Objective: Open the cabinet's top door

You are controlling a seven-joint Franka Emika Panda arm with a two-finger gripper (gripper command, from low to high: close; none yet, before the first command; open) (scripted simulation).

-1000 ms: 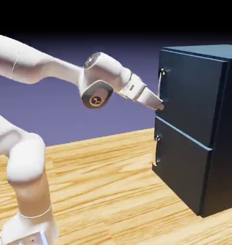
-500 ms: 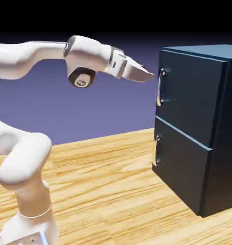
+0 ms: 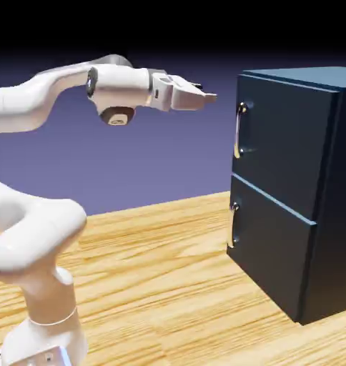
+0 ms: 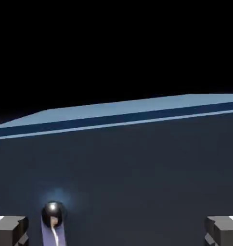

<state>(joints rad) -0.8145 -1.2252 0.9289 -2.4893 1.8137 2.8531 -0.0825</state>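
The dark navy cabinet (image 3: 332, 186) stands at the exterior view's right. Its top door (image 3: 287, 146) is flush and carries a vertical silver handle (image 3: 238, 130) near its left edge. My gripper (image 3: 209, 96) hovers level, left of the door's upper corner and above the handle, with a gap between them. In the hand view the fingertips (image 4: 8, 229) stand far apart at the bottom corners. My gripper (image 4: 116, 234) is open with nothing between them. The top door (image 4: 137, 182) fills the lower half of that view, with the handle's upper end (image 4: 53, 214) low at the left.
Below the top door is a shorter lower panel (image 3: 265, 246) with its own small handle (image 3: 234, 226). The cabinet rests on a wooden table (image 3: 169, 286). The cabinet's lighter top face (image 4: 137, 108) shows as a band in the hand view.
The hand has risen from beside the handle's lower end to above the handle and drawn back to the left, levelling out. The jaws stayed open and the door did not move.
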